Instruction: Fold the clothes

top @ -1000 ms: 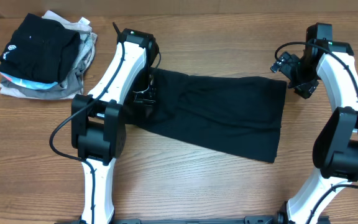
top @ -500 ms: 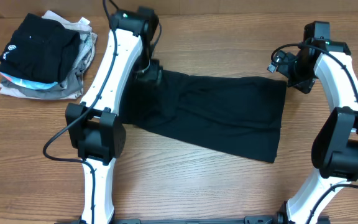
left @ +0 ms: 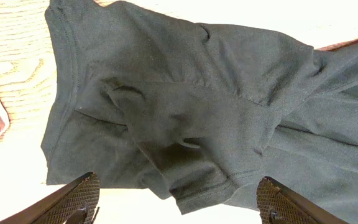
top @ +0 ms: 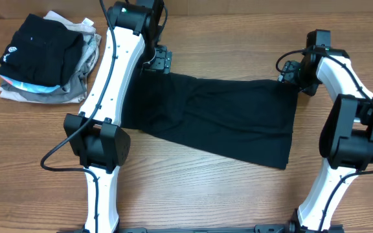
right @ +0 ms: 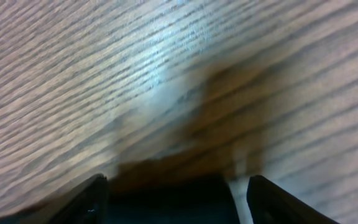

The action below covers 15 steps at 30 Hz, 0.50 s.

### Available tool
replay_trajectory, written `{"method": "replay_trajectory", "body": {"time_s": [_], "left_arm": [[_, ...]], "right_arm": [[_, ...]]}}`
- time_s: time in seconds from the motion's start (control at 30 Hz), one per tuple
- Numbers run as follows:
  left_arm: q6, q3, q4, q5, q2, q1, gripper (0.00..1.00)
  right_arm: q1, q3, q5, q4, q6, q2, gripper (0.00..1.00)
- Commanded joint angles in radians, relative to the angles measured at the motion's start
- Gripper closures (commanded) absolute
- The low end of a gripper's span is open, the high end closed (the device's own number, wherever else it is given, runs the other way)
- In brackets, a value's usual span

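The black shirt [top: 219, 120] lies folded into a long band across the middle of the table. My left gripper [top: 158, 62] is open and empty, hovering above the shirt's far left corner. In the left wrist view the shirt's sleeve and hem folds [left: 191, 112] fill the frame between the open fingers [left: 179, 202]. My right gripper [top: 293, 72] is open at the shirt's far right corner. The right wrist view is blurred; the dark cloth edge [right: 166, 202] sits between its fingers [right: 173, 199].
A stack of folded garments [top: 44, 58], a black one with small white marks on top of grey and white ones, sits at the far left. Wooden tabletop [top: 206, 194] runs in front of the shirt.
My left gripper has risen off the shirt's left end and moved toward the far edge. My right gripper has moved left and down to the shirt's far right corner.
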Motion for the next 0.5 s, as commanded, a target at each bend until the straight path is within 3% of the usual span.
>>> {"method": "replay_trajectory", "body": {"time_s": [0.0, 0.07, 0.13, 0.17, 0.23, 0.37, 0.47], "left_arm": [[0.005, 0.017, 0.003, -0.017, -0.027, 0.003, 0.17], [0.005, 0.017, 0.003, -0.017, -0.027, 0.003, 0.17], [0.005, 0.017, 0.003, -0.017, -0.027, 0.003, 0.17], [0.005, 0.017, 0.003, -0.017, -0.027, 0.003, 0.17], [0.005, 0.017, 0.003, -0.018, -0.027, 0.003, 0.17], [0.005, 0.017, 0.003, -0.032, -0.027, 0.003, 0.17], [0.004, 0.017, 0.004, -0.089, -0.027, 0.005, 0.19]], "right_arm": [[0.008, 0.007, 0.023, 0.014, -0.023, 0.038, 0.30], [0.008, 0.007, 0.023, 0.011, -0.022, 0.045, 0.37], [0.008, 0.007, 0.023, 0.011, -0.023, 0.045, 0.53], [0.008, 0.010, 0.023, 0.011, -0.023, 0.045, 0.67], [0.008, 0.010, 0.023, 0.010, -0.022, 0.045, 0.79], [-0.001, 0.029, 0.023, -0.024, -0.022, 0.041, 0.96], [-0.013, 0.076, 0.023, -0.085, -0.022, 0.035, 0.96]]}}
